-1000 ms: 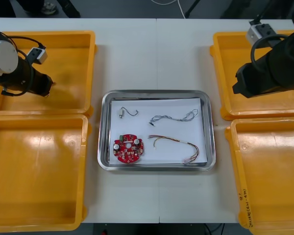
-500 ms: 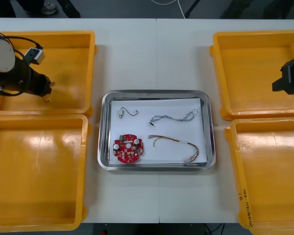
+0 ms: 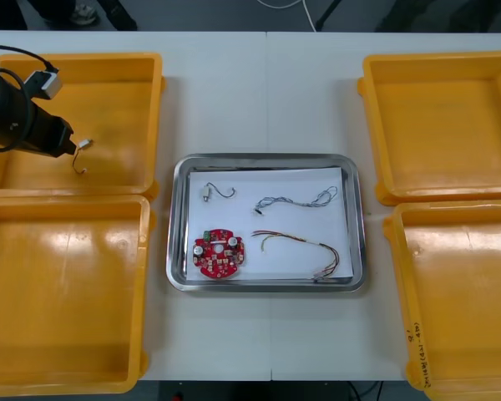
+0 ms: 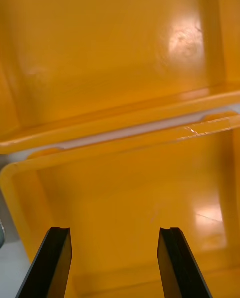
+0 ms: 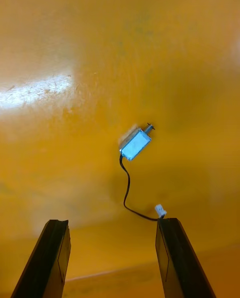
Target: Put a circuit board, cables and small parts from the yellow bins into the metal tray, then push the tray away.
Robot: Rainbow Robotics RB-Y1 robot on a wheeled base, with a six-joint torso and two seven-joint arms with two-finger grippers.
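Four yellow bins (image 3: 83,58) flanking central metal tray (image 3: 267,159). Over far left bin, left gripper (image 5: 112,222); over seam between right bins, right gripper (image 4: 114,230); fingers of both apart. In tray: circuit board (image 3: 219,253), red and yellow cable (image 3: 296,242), blue and white cable (image 3: 296,200), small metal part (image 3: 207,195). Beyond left fingers, apparently loose on bin floor: second metal part (image 5: 135,144) with black lead.

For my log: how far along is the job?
Done: the metal tray holds a circuit board, blue and white cable, red and yellow cable and a small metal part. In hand: the left gripper, fingers open, hovers over another part in the far left bin; the right gripper is open over the right bins. Left: pushing the tray away.
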